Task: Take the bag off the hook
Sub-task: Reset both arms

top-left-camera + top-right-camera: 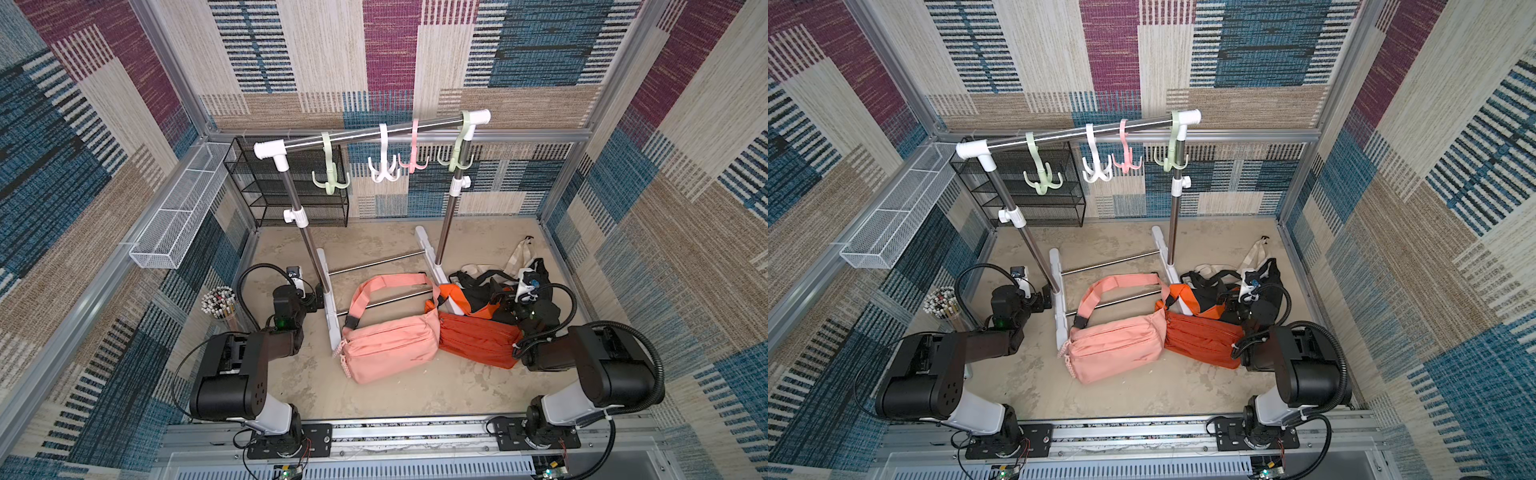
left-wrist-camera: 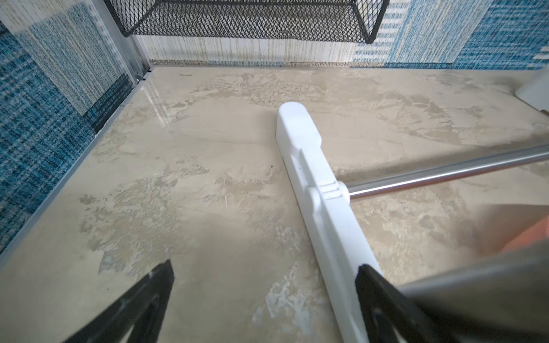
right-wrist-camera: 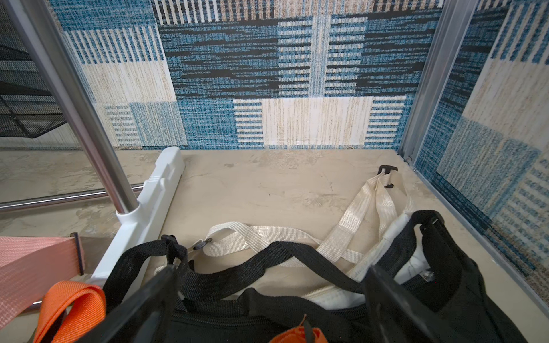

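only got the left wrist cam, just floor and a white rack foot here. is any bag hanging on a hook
Observer: No. Every hook on the rail hangs bare, the white hook included.
Operator: so where are the bags
Observer: Down on the floor. The pink bag lies there with the orange bag against it.
Operator: whats the other side doing
Observer: The right gripper is open at the black bag, gripping nothing.
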{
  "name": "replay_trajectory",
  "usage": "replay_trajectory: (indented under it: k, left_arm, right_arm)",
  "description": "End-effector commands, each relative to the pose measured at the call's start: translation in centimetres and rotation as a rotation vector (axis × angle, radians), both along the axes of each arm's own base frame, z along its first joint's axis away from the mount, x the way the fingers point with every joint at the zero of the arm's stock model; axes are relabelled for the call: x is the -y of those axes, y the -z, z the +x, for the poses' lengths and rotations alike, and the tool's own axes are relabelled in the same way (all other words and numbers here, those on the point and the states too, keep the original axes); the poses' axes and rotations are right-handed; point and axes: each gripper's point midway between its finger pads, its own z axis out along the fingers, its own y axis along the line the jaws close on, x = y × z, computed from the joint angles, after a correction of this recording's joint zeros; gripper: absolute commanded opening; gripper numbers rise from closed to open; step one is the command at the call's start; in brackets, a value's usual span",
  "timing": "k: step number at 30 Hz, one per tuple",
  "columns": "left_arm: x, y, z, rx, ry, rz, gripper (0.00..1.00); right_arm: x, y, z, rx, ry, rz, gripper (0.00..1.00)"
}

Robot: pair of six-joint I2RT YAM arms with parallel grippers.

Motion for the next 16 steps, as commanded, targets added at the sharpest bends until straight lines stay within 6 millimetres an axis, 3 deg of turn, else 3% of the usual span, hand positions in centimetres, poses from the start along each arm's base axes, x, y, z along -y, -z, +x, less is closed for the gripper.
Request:
replay_trajectory:
  k: [1, 16]
  left_arm:
    - [-0.07, 0.09, 0.03, -0.008, -0.003, 0.003, 0.99]
    - [-0.11, 0.04, 0.04, -0.006, -0.004, 0.004, 0.99]
  right_arm:
    - [-0.11, -0.58, 0.14, 0.022, -0.007, -0.009, 1.00]
    - [-0.14, -0.54, 0.24, 0.020, -0.006, -0.012, 1.00]
